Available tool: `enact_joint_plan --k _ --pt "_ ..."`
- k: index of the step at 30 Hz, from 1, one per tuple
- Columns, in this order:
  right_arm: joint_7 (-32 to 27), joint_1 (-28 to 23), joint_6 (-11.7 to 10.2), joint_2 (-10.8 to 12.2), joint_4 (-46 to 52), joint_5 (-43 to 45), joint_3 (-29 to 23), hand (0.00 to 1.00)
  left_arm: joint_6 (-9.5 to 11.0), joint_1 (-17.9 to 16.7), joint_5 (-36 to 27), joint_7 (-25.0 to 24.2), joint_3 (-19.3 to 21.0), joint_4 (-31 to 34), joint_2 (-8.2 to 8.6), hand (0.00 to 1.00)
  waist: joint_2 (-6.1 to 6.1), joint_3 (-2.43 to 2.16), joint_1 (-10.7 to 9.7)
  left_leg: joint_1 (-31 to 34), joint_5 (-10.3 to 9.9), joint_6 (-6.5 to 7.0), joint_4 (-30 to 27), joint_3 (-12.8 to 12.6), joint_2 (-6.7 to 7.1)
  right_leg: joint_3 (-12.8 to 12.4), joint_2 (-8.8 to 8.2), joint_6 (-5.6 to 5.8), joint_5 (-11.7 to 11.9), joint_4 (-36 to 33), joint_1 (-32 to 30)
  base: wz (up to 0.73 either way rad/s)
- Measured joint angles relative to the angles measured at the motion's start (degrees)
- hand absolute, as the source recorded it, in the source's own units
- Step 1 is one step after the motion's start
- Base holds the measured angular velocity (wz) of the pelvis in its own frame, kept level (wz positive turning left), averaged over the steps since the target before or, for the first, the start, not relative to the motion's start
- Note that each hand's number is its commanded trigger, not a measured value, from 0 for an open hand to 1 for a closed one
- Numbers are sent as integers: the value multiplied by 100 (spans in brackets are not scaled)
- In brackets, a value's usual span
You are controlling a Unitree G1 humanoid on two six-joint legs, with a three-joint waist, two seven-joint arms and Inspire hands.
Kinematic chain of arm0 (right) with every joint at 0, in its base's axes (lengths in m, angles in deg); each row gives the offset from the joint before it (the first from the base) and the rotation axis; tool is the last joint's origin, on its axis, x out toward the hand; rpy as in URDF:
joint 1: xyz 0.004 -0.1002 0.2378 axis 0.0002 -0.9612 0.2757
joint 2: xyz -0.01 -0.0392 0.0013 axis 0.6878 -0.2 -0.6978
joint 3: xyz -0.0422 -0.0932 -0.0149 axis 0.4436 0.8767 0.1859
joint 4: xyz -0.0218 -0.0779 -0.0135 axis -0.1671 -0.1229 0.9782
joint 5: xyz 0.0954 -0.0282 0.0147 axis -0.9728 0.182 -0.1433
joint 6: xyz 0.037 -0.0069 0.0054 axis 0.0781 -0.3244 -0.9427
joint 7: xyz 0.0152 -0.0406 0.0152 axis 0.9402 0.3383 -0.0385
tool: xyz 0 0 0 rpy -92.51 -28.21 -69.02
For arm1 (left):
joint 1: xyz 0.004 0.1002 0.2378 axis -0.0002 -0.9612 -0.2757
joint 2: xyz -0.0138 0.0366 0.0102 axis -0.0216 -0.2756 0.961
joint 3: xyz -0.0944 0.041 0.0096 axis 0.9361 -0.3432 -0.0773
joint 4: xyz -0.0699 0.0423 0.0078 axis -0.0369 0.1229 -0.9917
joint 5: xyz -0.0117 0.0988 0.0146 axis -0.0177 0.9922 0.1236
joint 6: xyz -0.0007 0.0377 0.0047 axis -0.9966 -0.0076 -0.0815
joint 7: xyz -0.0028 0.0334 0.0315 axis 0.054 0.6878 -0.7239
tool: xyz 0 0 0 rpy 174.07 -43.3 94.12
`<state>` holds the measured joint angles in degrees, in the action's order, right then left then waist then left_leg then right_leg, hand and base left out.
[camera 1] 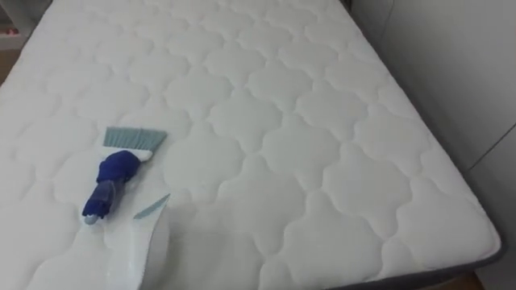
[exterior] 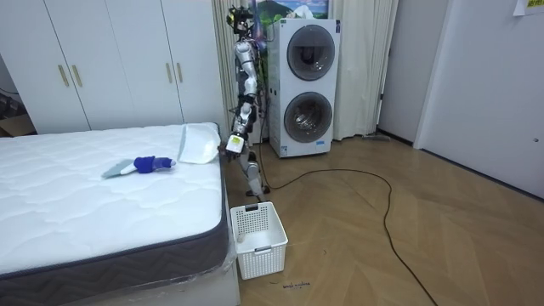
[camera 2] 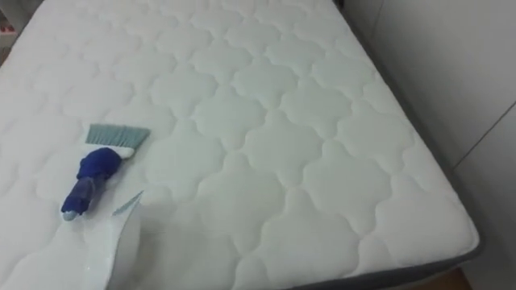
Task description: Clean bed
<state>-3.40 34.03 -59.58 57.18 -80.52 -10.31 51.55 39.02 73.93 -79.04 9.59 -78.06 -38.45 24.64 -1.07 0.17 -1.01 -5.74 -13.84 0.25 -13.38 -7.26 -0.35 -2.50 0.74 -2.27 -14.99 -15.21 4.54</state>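
Note:
A hand brush (camera 1: 121, 165) with teal bristles and a blue handle lies on the white quilted mattress (camera 1: 290, 137), at the near left in the eye views. Just in front of it lies a white dustpan (camera 1: 139, 246) with a teal lip, reaching the lower edge of the view. In the room view the brush (exterior: 140, 165) and the dustpan (exterior: 197, 144) lie near the bed's edge on the room view's right. I stand upright at that edge. My left hand (exterior: 235, 140) hangs beside the bed corner, close to the dustpan; it is too small to read.
A white slatted basket (exterior: 257, 238) stands on the wooden floor by the bed's near corner. Two stacked washing machines (exterior: 310, 85) are behind me. White wardrobe doors (exterior: 110, 64) run along the bed's far side. The mattress's dark base (camera 1: 451, 270) marks its right edge.

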Motion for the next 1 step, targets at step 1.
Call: enact_joint_plan --k 1 --pt "67 2 52 8 -72 3 0 0 -61 -28 1 -54 0 -55 3 0 -17 8 -8 -64 0 0 2 -1 0 41 -11 0 0 53 85 0"
